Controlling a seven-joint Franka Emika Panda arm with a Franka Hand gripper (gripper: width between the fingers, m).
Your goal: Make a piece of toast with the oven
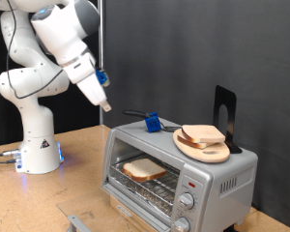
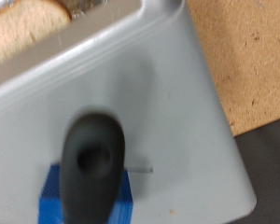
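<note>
No legible txt, triangular warning sign on robot base (image 1: pixel 45 148), symbol unreadable

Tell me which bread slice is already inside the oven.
The single slice on the oven's wire rack; the other bread sits on the round board on top.

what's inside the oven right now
One piece of toast lies on the wire rack inside the oven. The oven's back interior is too dark to see.

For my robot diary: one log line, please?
gripper: left of oven, holding nothing seen | piece of toast: inside on rack | door: open
</note>
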